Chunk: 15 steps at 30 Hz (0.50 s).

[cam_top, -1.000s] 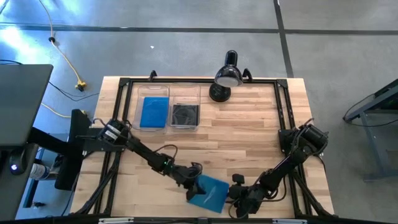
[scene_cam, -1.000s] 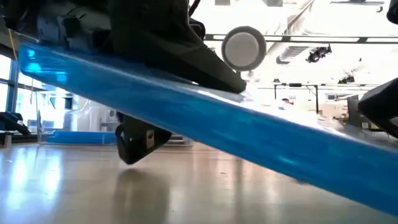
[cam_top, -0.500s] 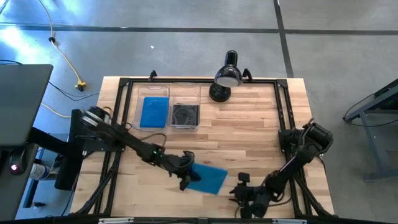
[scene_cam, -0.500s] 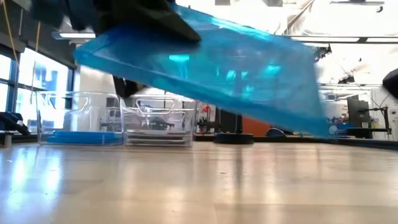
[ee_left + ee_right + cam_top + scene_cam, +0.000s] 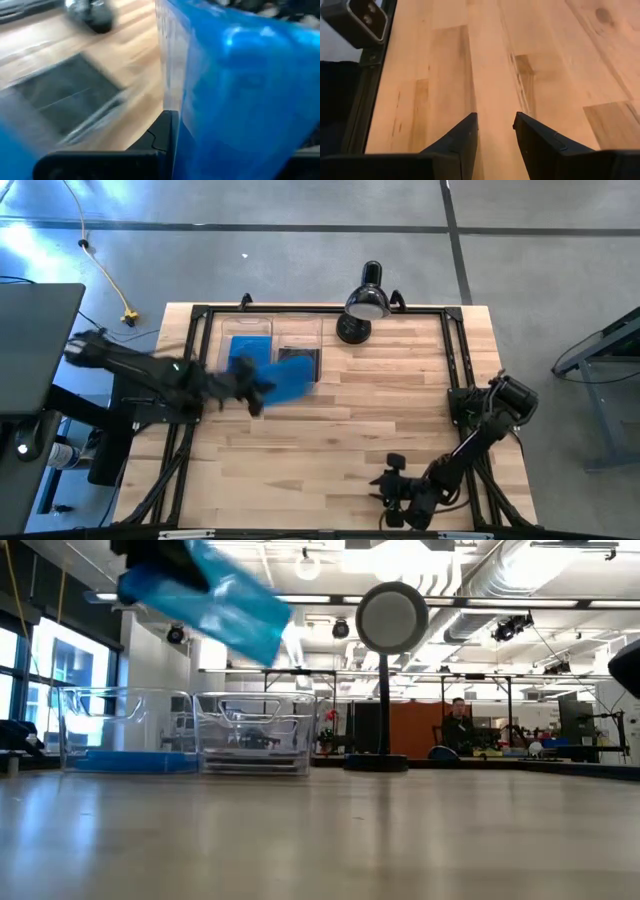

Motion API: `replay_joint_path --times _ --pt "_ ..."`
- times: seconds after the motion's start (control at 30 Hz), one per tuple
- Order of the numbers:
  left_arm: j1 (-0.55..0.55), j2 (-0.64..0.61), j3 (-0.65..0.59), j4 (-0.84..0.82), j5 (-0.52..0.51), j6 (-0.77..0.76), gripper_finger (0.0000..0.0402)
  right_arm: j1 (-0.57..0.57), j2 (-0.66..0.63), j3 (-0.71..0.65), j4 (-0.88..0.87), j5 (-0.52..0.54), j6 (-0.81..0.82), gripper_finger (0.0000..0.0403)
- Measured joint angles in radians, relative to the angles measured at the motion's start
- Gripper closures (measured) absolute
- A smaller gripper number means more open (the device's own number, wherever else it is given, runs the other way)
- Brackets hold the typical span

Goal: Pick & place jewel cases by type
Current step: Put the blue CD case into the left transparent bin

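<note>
The left arm's tool (image 5: 252, 390) grips a translucent blue square plastic jewel case (image 5: 285, 383) and holds it in the air, tilted, at the near edge of two clear rectangular plastic bins at the far left of the pale wooden slatted worktop (image 5: 400, 410). From table height the blue case (image 5: 205, 598) hangs well above the bins, one corner dipping toward the right. In the left wrist view the same case (image 5: 240, 95) fills most of the frame, clamped against one dark finger (image 5: 162, 132). Under it, the left bin (image 5: 246, 352) holds a blue jewel case (image 5: 243, 355) lying flat, and the right bin (image 5: 298, 330), just beside it, holds a dark grey jewel case (image 5: 297, 355) partly covered by the lifted one. From the low camera the two bins (image 5: 125, 730) (image 5: 255, 732) stand side by side, the blue contents showing at the bottom of the left one. A black desk lamp (image 5: 362, 305) stands on the far edge of the worktop, right of the bins. The right arm's tool (image 5: 392, 490) waits at the near edge of the worktop, right of centre, well apart from the bins, its dark fingers (image 5: 465, 137) parted and holding nothing over bare wood. A person (image 5: 458, 725) sits in the room beyond the worktop.
</note>
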Motion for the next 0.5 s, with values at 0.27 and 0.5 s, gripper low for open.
replay_joint_path --times 0.27,0.5 --pt "0.344 -0.144 0.071 -0.382 0.279 0.061 0.0383 -0.042 0.0 0.0 0.002 -0.037 -0.033 0.0275" --pt "0.579 -0.06 0.244 -0.628 0.456 0.266 0.0383 -0.079 0.0 0.0 0.005 -0.092 -0.078 0.0275"
